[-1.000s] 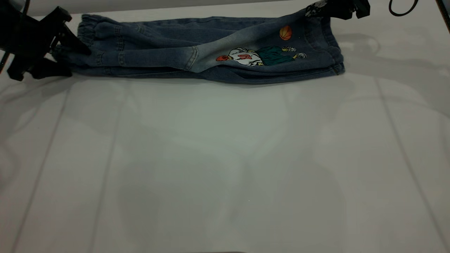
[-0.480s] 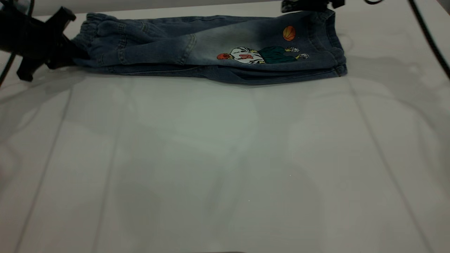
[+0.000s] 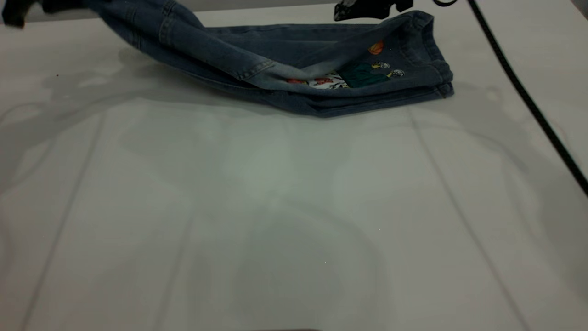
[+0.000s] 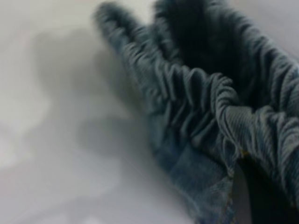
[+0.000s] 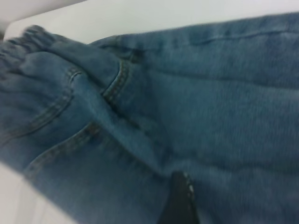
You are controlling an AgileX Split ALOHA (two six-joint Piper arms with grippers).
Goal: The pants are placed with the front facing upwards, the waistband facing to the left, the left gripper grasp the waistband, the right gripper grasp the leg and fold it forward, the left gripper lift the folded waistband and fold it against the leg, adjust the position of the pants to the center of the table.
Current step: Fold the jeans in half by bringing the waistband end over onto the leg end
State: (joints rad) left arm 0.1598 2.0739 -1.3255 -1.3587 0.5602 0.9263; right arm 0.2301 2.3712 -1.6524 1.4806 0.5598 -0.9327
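Observation:
The blue denim pants (image 3: 294, 69) lie folded lengthwise at the far side of the table (image 3: 275, 207). My left gripper (image 3: 50, 5) is at the top left edge, shut on the elastic waistband (image 4: 196, 93), which hangs lifted off the table. From there the cloth slopes down to the leg (image 3: 395, 69), which lies flat at the right with its cartoon figure and orange basketball partly covered by a fold. My right gripper (image 3: 363, 9) hovers over the far edge of the leg; its wrist view is filled with denim (image 5: 187, 107).
A black cable (image 3: 528, 105) runs diagonally across the right side of the table. The wide near part of the white-grey tabletop lies in front of the pants.
My left gripper has risen and carried the waistband up off the table. My right gripper has slid left along the far edge of the leg. The fold now hides part of the cartoon.

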